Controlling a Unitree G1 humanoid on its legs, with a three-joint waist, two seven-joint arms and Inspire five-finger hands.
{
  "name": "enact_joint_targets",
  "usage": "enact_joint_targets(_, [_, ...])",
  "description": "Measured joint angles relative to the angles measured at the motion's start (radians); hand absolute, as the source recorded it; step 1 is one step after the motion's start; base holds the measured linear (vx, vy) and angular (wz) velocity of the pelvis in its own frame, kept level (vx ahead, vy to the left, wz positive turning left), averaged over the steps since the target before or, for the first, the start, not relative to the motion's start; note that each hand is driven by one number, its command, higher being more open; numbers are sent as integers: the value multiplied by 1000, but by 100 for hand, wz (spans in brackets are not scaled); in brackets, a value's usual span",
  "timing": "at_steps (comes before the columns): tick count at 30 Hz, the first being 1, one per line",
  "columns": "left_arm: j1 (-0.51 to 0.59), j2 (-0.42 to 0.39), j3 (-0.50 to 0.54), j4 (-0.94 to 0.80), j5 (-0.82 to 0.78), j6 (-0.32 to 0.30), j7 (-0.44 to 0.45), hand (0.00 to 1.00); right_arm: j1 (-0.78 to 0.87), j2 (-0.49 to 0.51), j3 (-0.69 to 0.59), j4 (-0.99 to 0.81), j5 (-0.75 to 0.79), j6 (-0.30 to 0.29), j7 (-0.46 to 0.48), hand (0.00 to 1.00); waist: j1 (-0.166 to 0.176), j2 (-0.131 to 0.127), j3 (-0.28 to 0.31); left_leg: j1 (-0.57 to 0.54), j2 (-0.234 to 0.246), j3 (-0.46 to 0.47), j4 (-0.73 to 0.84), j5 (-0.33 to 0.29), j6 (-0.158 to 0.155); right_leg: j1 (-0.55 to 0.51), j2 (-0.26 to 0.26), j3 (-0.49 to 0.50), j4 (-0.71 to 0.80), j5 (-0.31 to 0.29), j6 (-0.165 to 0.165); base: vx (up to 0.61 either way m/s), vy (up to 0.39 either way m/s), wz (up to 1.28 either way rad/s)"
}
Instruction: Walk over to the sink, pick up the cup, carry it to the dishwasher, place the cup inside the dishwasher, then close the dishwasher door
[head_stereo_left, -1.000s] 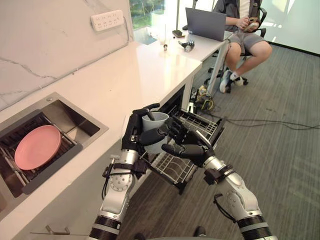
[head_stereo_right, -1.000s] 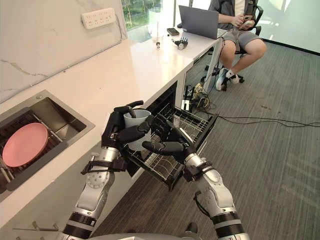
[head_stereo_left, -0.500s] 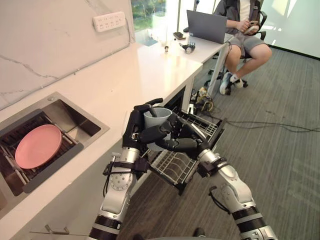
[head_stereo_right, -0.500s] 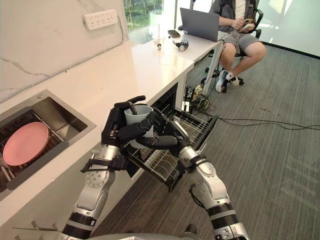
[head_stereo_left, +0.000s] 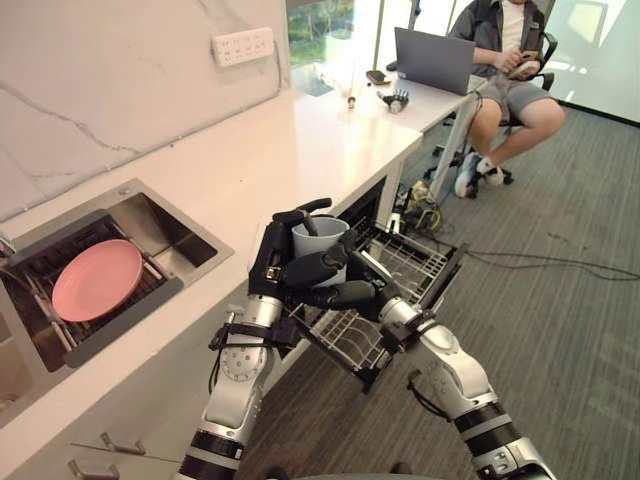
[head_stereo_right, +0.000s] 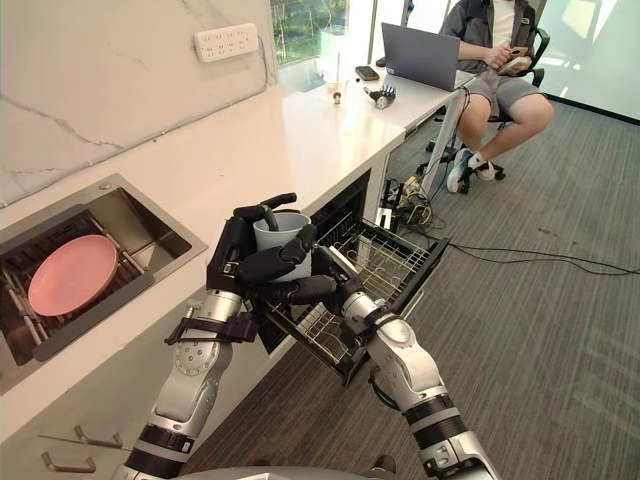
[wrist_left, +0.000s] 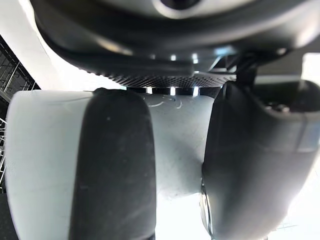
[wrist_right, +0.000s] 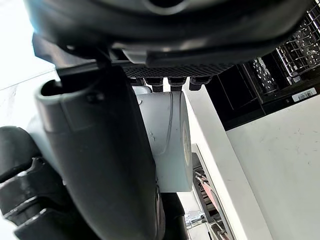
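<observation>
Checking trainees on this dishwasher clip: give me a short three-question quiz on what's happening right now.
1. True or false: the cup already stands in the dishwasher rack.
2. Which holds the cup: A the left hand alone, B the right hand alone, C both?
3. Fill in: the pink plate lies in the ____.
Key: 1 false, it is held above the rack; 2 A; 3 sink.
</observation>
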Motion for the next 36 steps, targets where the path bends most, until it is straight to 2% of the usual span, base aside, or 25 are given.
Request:
enact_joint_targets(5, [-1,5,12,0,-19,1,4,0,-16,0,29,2,0,-1,-65,0,6,0,0,-2,0,-3,0,2,0,0,0,-3,0,0,0,0,0,0])
enact_joint_targets(9, [-6,12,14,0,-31,0,8,0,-17,4,75,1,0,-34,-159,0,18,0,0,-3,0,-3,0,1,0,0,0,-3,-1,0,0,0,0,0])
enact_joint_targets(10, [-8,11,14,0,-35,0,14,100,-17,12,82,1,0,-42,-182,0,18,0,0,-3,0,-3,0,1,0,-1,0,-3,-1,0,0,0,0,0])
enact_joint_targets(16, [-19,16,11,-1,-90,-15,28,100,-17,64,97,-2,-53,-115,-316,0,19,0,0,-6,0,-2,0,1,-1,-5,0,0,0,0,0,0,0,0])
enact_joint_targets(21, [12,3,-53,-15,-110,-31,7,100,-16,120,47,-2,-129,-181,-541,0,20,0,0,-9,1,7,0,0,-2,-14,1,10,-1,1,1,3,-1,-4])
enact_joint_targets(25, [16,-8,-69,-22,-110,-34,-10,100,-9,120,29,-2,-161,-222,-590,0,6,0,0,-7,2,8,0,-1,-3,-15,2,15,0,1,2,0,0,-5])
enact_joint_targets(27, [30,-12,-74,-24,-124,-35,-20,100,-4,148,-15,-2,-158,-256,-633,0,1,1,1,-6,2,9,0,-2,-4,-15,2,16,0,1,2,0,0,0])
enact_joint_targets(29, [75,-10,-97,-24,-129,-26,-30,100,-4,196,-139,-20,-154,-313,-707,0,2,2,1,-4,2,12,1,-6,-4,-15,2,19,0,1,2,2,0,-2])
enact_joint_targets(32, [126,-7,-87,-24,-134,-6,-33,100,-1,189,-252,-65,-155,-384,-780,0,-2,2,1,4,1,25,1,-16,-8,-16,2,33,-1,1,2,25,-1,-12])
enact_joint_targets(36, [129,-10,-81,-59,-170,10,-43,100,50,158,-343,-116,-165,-415,-820,0,-12,4,2,8,2,34,1,-17,-8,-17,3,40,-1,0,4,28,-16,-7])
